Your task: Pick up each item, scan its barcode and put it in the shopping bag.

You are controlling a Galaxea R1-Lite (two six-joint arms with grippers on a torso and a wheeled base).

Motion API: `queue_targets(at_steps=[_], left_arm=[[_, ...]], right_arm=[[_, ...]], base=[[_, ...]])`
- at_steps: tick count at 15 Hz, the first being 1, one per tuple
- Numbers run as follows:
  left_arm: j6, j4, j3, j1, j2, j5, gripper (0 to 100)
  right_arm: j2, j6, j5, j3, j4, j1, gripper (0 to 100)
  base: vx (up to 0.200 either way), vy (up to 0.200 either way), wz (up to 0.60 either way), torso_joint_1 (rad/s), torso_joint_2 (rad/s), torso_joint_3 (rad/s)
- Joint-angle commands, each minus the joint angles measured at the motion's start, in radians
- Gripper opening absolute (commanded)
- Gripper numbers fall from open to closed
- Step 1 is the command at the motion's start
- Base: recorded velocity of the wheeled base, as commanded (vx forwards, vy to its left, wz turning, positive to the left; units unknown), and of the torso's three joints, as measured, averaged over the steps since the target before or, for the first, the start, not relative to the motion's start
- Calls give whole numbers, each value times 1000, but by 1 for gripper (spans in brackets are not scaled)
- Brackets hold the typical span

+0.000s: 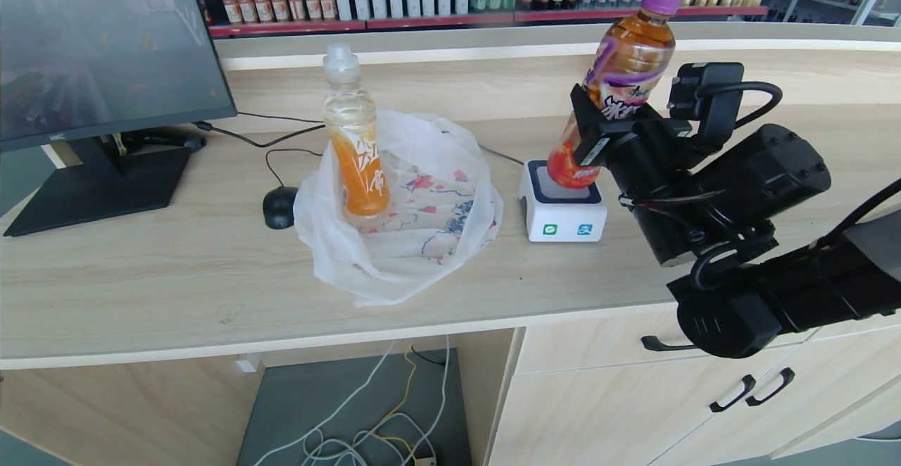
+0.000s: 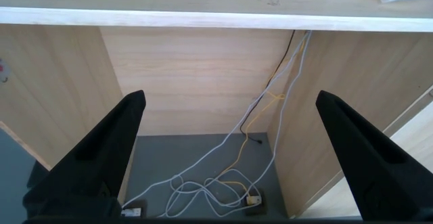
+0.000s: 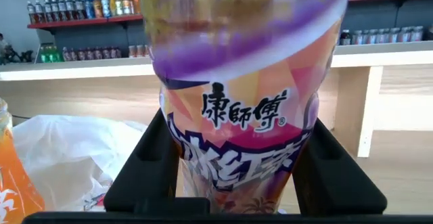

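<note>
Purple-capped, full and likely heavy, the slick tea bottle leaned over the barcode scanner, clamped around its middle by the right gripper, the left gripper hanging open below the desk.

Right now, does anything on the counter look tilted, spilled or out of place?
Nothing is spilled or damaged. Only the purple-capped bottle leans, because the right end effector holds it tilted over the white scanner. The orange bottle stands upright in the open shopping bag.
</note>
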Motion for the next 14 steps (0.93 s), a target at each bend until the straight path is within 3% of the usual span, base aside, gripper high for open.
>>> queue_targets(at_steps=[1,5,14], left_arm=[[-2,0,0,0,0,0,100],[-2,0,0,0,1,0,100],[1,0,0,0,1,0,100]], right_arm=[[7,10,3,3,3,3,0],[7,16,3,6,3,9,0],[11,41,4,61,3,43,0]], base=[[0,200,0,12,2,7],[0,200,0,-1,6,5],[0,0,0,0,0,0]])
